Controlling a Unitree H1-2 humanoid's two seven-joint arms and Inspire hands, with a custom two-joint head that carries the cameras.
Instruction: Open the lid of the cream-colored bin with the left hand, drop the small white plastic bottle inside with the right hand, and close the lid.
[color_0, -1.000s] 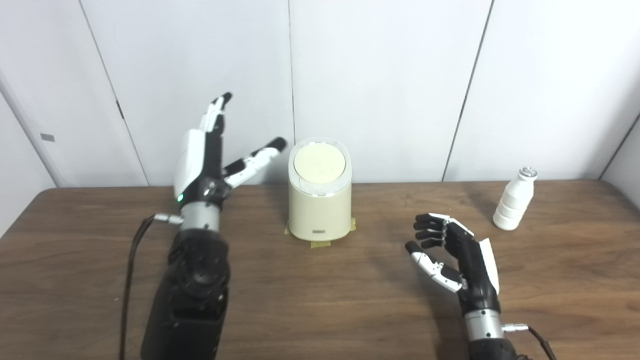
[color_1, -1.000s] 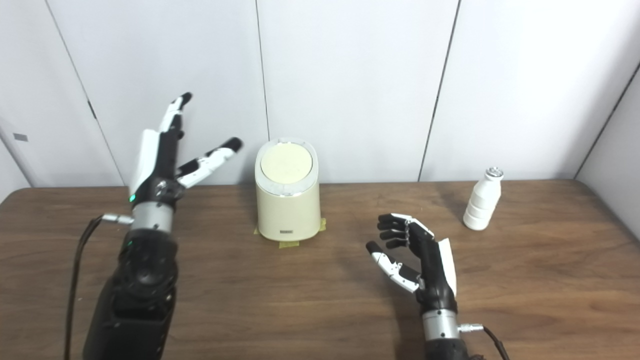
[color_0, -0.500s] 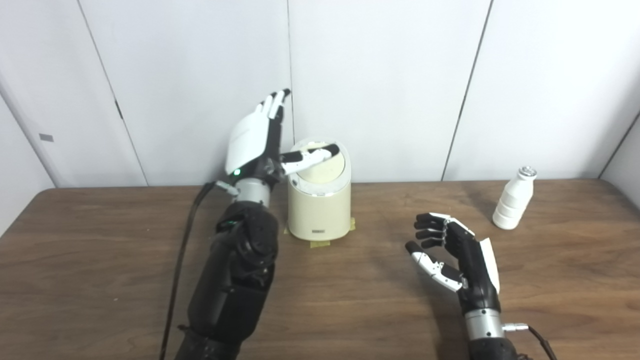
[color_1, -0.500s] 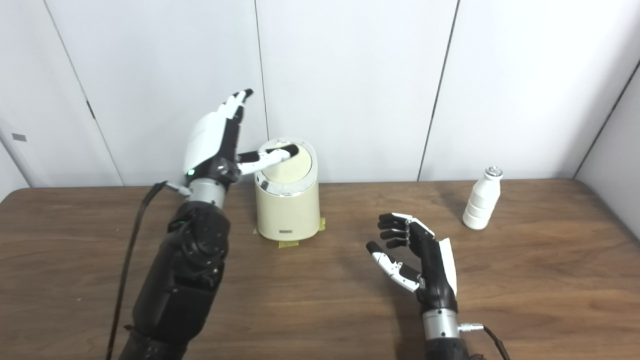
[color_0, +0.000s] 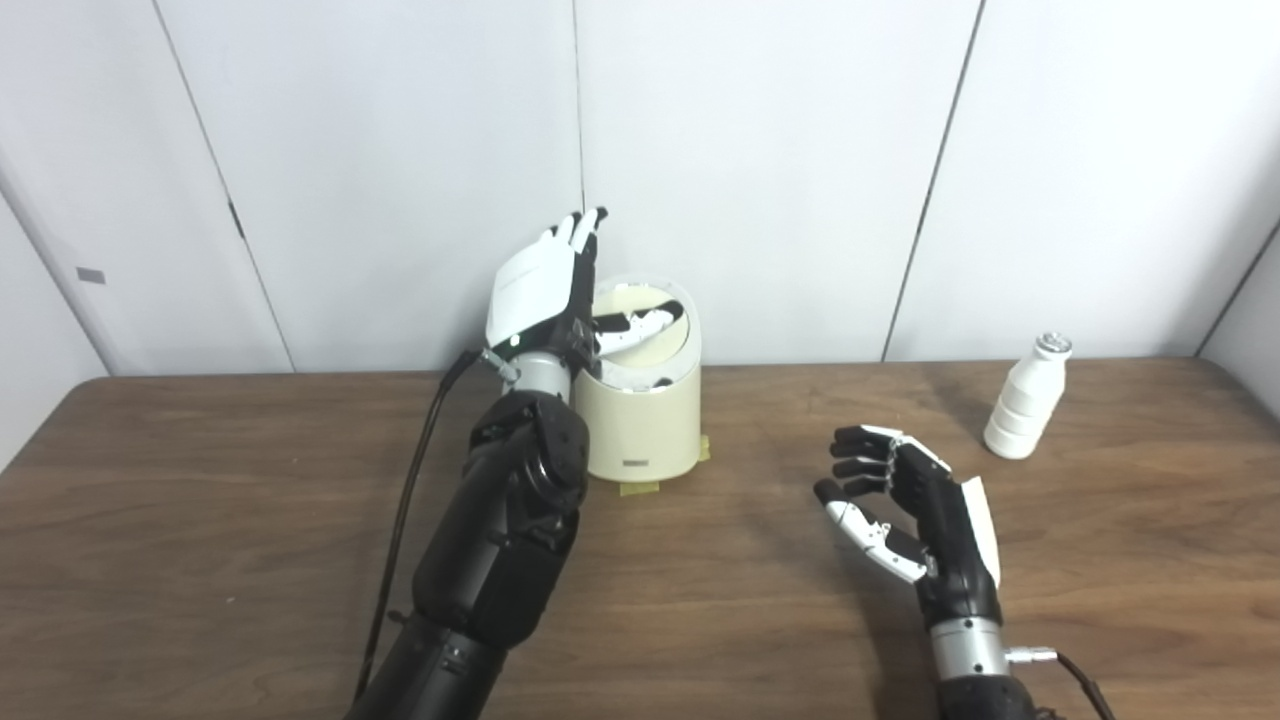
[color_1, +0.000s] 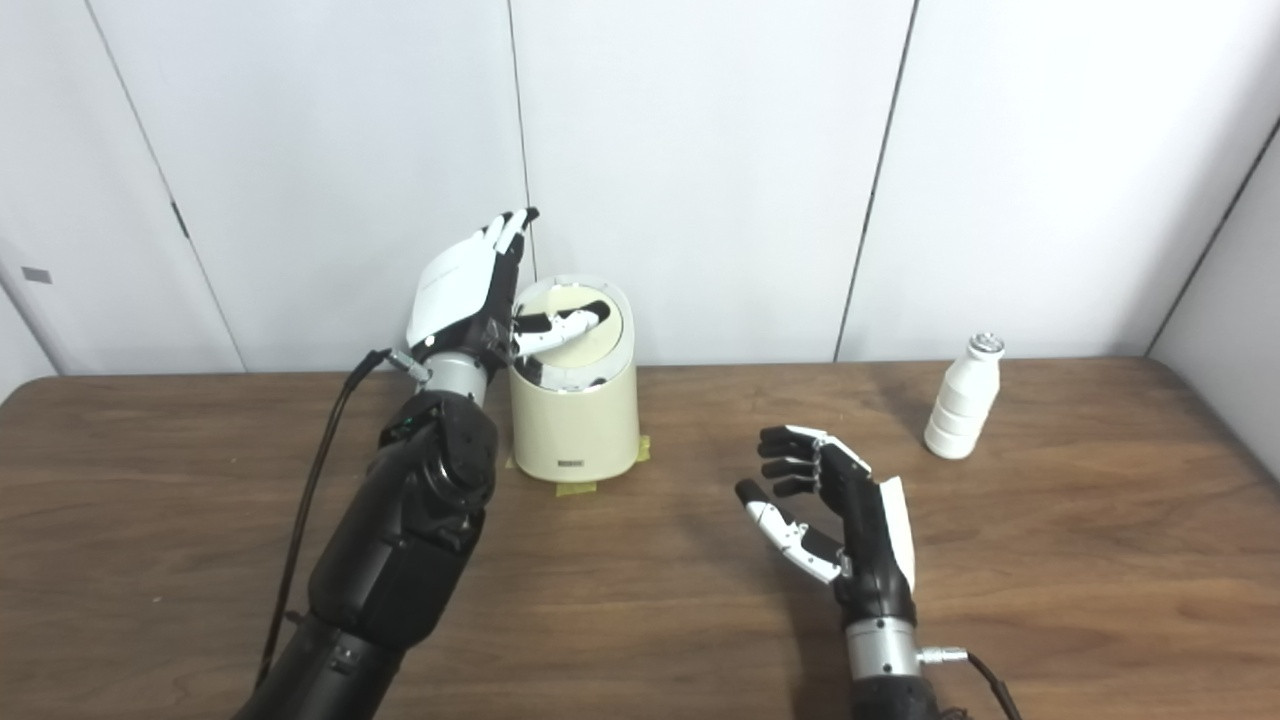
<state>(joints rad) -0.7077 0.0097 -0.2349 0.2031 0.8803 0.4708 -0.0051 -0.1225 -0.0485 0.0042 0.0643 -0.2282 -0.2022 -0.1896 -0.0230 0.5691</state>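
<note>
The cream-colored bin (color_0: 640, 420) stands near the back of the wooden counter (color_0: 200, 520), on bits of yellow tape (color_0: 640, 487) that show at its base. Its round lid (color_0: 650, 335) is tilted, with a small dark reflection showing on the front of the shiny rim. The left hand (color_0: 545, 300) is raised beside the bin's left side, fingers (color_0: 580, 230) straight and pointing upward against the white wall panels (color_0: 400, 150), while its thumb (color_0: 640, 322) stretches sideways across the lid and rests on it; the hand is spread and grasps nothing. The right hand (color_1: 835, 510) hovers low over the counter in front and to the right of the bin, well apart from it, palm facing left, fingers loosely curled and apart, empty. The small white plastic bottle (color_1: 962, 400) stands upright with its silver cap on, near the back right of the counter, beyond the right hand and not touched by it.
</note>
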